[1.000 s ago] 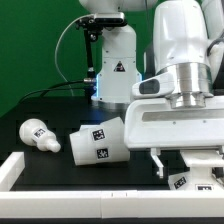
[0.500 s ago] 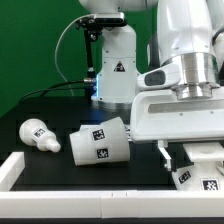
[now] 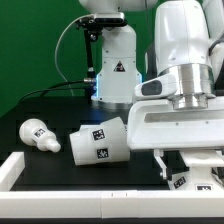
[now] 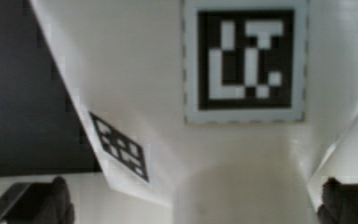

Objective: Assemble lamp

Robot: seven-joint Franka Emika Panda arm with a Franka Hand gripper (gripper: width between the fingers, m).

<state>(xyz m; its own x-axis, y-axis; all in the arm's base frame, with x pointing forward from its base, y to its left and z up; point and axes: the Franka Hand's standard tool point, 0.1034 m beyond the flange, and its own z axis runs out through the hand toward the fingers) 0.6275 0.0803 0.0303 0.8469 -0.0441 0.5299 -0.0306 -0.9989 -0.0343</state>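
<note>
The round-headed bulb [image 3: 35, 134] lies on the black table at the exterior view's left. The tapered shade [image 3: 100, 143] lies on its side next to it, tags showing. The flat base [image 3: 197, 181] sits at the exterior view's lower right, mostly in view under my gripper [image 3: 188, 168]. In the wrist view the base [image 4: 211, 160] fills the frame with two tags showing. My gripper [image 4: 194, 202] is open, and one dark finger [image 4: 34, 200] stands on each side of the base. I cannot tell whether they touch it.
The robot's pedestal [image 3: 112, 70] stands at the back middle with a cable beside it. A white raised border [image 3: 20, 168] runs along the table's front and left edges. A green wall closes off the back.
My gripper rose a little half a second ago and has come back down over the base. The bulb and shade have not moved.
</note>
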